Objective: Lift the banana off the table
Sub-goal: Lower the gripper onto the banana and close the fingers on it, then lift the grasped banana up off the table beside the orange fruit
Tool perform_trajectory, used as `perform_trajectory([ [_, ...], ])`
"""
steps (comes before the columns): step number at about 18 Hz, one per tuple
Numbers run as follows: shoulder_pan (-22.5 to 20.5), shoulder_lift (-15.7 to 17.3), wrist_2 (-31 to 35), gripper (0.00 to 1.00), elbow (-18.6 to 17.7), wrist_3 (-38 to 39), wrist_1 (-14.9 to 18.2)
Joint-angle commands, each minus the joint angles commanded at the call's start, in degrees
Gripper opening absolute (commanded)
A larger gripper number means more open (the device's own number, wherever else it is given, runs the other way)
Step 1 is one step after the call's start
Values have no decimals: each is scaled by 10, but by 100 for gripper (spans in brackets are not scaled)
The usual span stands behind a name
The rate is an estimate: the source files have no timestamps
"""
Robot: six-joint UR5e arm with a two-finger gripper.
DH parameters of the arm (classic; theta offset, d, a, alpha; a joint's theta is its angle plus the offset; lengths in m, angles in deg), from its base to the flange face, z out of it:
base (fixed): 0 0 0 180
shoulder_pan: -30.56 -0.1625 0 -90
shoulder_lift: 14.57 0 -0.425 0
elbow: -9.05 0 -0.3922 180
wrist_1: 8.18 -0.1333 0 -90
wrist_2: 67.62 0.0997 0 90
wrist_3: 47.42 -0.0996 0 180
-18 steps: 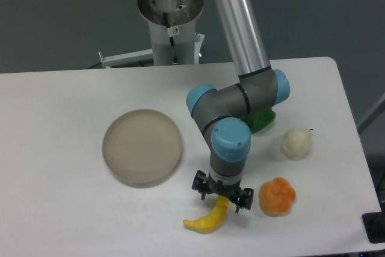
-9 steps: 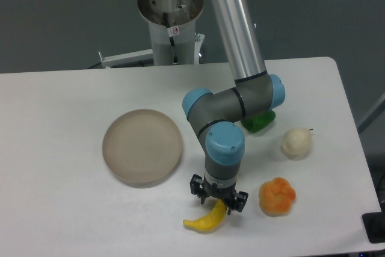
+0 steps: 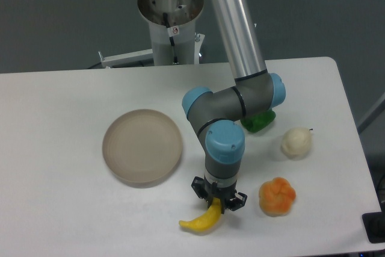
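The black two-finger gripper (image 3: 218, 201) pointed straight down near the front edge of the large white matte tabletop (image 3: 60, 167). Its fingers were drawn in against the upper end of the slim, curved, glossy yellow toy banana (image 3: 201, 219), clamped on it. The banana sloped down to the left from the fingers, its pointed lower tip close to the tabletop; contact with the surface could not be made out. The grey arm with blue joint caps (image 3: 225, 139) stood directly above the gripper.

The round beige plate (image 3: 142, 146) lay to the upper left of the banana, apart from it. The lumpy orange fruit (image 3: 277, 195) sat just right of the gripper. The pale cream rounded fruit (image 3: 296, 142) lay further right and back. A green object (image 3: 260, 121) was partly hidden behind the arm's elbow.
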Motion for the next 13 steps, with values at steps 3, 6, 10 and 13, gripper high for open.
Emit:
perform_trajectory([
  [3,-20,29,3,29,-11,-79,3],
  [6,-49,51,5,30,-10,-88,3],
  [10,-70,55,25,30,0,-116,3],
  [13,-83,64,32,30,-1,-158,3],
])
